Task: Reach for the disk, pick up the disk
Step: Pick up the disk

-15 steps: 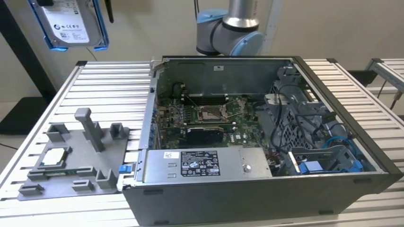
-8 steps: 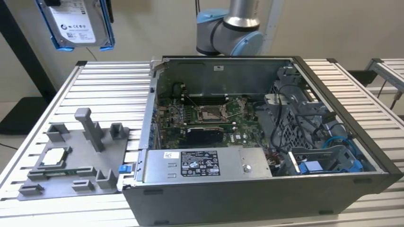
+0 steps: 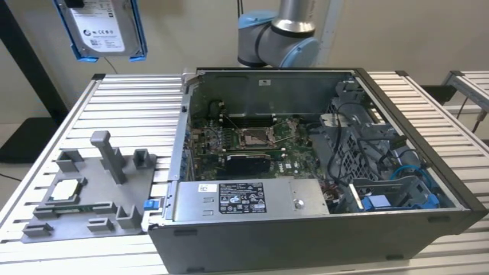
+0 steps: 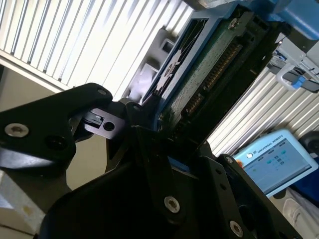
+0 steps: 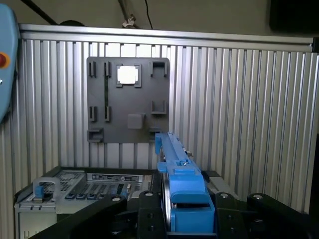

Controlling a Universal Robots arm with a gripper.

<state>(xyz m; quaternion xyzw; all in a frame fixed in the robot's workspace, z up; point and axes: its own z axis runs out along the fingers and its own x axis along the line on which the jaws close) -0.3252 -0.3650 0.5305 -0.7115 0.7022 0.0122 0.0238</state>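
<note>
While black fingers (image 5: 148, 215) are clamping it from both sides, one disk (image 5: 182, 191) is hanging edge-on in the first wrist view, its blue bracket facing the camera. In the second wrist view the fingers (image 4: 149, 164) are gripping the same disk (image 4: 199, 84), its green circuit side showing. In the exterior view the disk (image 3: 103, 28) is hanging label outward at the upper left, well apart from the slatted counter (image 3: 130, 109).

Items counted on the counter:
- One open computer case (image 3: 428, 189) is occupying the middle, with one motherboard (image 3: 244, 137) and one grey labelled power-supply box (image 3: 244, 197) inside.
- One grey fixture tray (image 3: 114, 220) is lying just beside the case on the exterior view's left, and is carrying one small square silver chip (image 3: 65, 189).
- One upright post (image 3: 107, 154) is standing on the tray.

One arm joint (image 3: 279, 34) is rising behind the case's rear wall. One screen-faced handset (image 4: 274, 162) is lying beyond the disk in the second wrist view.
</note>
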